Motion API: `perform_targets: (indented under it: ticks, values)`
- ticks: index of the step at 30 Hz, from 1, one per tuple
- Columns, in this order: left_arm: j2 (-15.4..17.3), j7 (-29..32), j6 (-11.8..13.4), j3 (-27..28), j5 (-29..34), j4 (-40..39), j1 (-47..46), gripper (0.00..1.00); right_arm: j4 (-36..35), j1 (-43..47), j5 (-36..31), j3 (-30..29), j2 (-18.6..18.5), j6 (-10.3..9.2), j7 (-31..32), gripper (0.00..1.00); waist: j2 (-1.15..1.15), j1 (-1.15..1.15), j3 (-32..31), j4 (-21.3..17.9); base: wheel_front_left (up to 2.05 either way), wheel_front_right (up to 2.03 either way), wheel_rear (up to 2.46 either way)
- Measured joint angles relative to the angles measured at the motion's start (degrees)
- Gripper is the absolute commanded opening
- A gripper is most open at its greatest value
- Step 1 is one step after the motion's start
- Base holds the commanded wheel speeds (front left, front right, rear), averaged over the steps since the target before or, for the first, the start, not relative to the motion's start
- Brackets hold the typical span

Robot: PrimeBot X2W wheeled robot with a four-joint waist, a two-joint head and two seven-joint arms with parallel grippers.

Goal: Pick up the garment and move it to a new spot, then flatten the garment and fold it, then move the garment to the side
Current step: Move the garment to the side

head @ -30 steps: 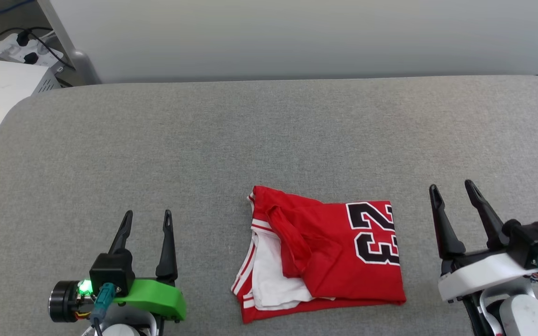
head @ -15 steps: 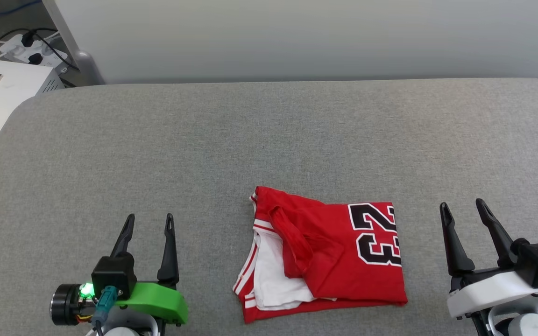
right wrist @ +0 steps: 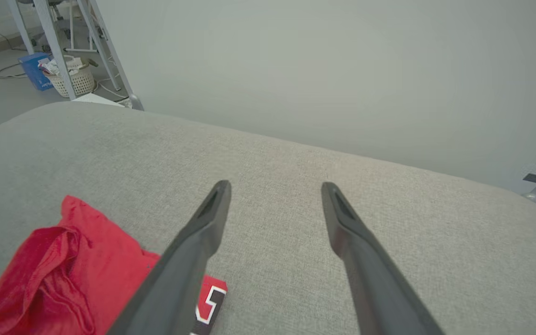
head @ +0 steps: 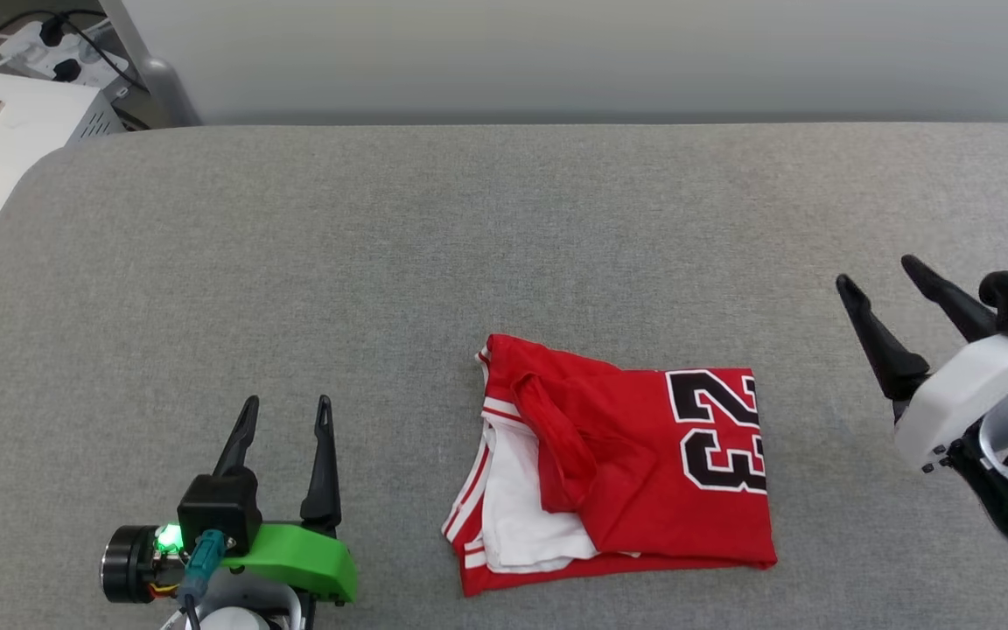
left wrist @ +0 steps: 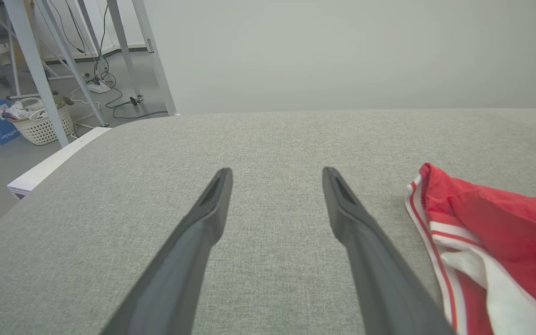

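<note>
Reading across from my left, I see the left claw (head: 287, 402) low over the grey desk (head: 469, 219), fingers spread with nothing between them. The garment (head: 635, 464) lies to its right as a rough folded rectangle, its long axis running side to side and its white sleeve end toward that claw. Past the numeral end the right claw (head: 876, 271) hangs higher and farther back, also spread and empty, and I judge it slightly the nearer arm for shifting the bundle aside.
</note>
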Motion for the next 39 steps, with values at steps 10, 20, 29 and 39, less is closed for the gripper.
perform_targets:
  ticks: [10, 20, 29, 39]
  values:
    - [-0.35, 0.0, -0.44, -0.52, -0.32, -0.23, -3.26, 1.0, 3.93, -1.76, 23.07, 9.64, -6.47, 0.0, 28.46, 1.0, 0.0, 0.0, 3.99, 1.98, 0.0, 0.0, 0.0]
    - [-0.62, 0.0, -0.52, -0.92, -0.44, -0.19, -6.23, 1.0, 10.4, -2.41, 24.24, 16.1, -2.64, -0.01, 28.16, 1.0, 0.0, 0.0, 7.94, 4.26, 0.0, 0.0, 0.0]
    - [-0.74, 0.0, -0.48, -0.69, -0.58, 0.62, -6.8, 1.0, 11.22, -5.92, 23.21, 21.64, -3.65, 0.01, 18.45, 0.0, 0.0, 0.0, 8.26, 5.29, 0.0, 0.0, 0.0]
    - [-0.79, 0.0, -0.49, -0.07, -0.56, 0.89, -5.13, 1.0, 4.41, -11.5, 18.61, 27.22, -9.31, 0.0, 12.24, 0.0, 0.0, 0.0, 5.11, 2.09, 0.0, 0.0, 0.0]
